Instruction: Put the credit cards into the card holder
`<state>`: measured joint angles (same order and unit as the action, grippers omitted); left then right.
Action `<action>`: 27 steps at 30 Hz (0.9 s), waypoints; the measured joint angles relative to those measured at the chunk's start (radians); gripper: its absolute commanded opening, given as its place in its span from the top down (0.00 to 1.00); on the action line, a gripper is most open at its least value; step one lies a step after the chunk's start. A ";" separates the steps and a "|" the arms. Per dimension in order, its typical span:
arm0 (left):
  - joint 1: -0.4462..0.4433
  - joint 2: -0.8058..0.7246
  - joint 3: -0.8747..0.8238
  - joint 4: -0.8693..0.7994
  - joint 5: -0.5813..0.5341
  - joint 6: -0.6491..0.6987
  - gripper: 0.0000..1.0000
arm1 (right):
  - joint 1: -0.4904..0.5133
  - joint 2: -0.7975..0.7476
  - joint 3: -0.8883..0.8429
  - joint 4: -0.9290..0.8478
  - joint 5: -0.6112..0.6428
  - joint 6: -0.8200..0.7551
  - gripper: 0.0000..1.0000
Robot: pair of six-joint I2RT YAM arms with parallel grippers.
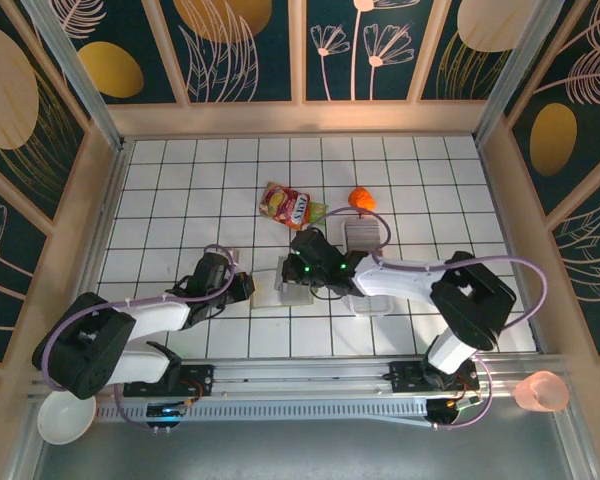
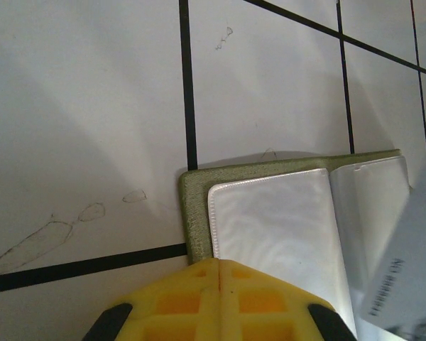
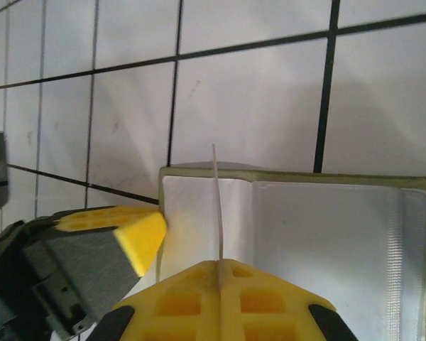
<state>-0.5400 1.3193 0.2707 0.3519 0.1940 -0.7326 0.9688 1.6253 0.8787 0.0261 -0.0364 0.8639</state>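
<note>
The olive-green card holder (image 1: pixel 270 294) lies open on the white tiles, its pale inside (image 2: pixel 277 227) facing up. My left gripper (image 2: pixel 220 264) is shut with nothing between its fingers, and its tip rests on the holder's near left edge (image 2: pixel 189 213). My right gripper (image 3: pixel 219 264) is shut on one thin credit card (image 3: pixel 216 206). That card is seen edge-on, standing over the holder's left pocket (image 3: pixel 192 220). The same card shows as a pale sheet with print (image 2: pixel 405 270). The remaining credit cards (image 1: pixel 364 233) sit as a striped grey block behind the right arm.
A colourful snack packet (image 1: pixel 288 205) and an orange object (image 1: pixel 361 197) lie beyond the holder. A pink cup (image 1: pixel 542 392) and a white bowl (image 1: pixel 65 418) sit off the table at the near corners. Wooden walls enclose the tiled surface.
</note>
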 measured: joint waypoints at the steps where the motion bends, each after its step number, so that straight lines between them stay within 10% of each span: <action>1: -0.001 0.000 0.000 0.000 -0.001 0.000 1.00 | 0.000 0.013 0.002 0.001 -0.004 0.003 1.00; 27: -0.010 -0.002 0.000 -0.004 -0.019 0.011 1.00 | -0.045 -0.027 -0.038 0.017 -0.097 -0.039 1.00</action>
<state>-0.5499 1.3170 0.2710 0.3477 0.1745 -0.7212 0.9234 1.5986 0.8410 0.0429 -0.1337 0.8253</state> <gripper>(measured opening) 0.042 0.039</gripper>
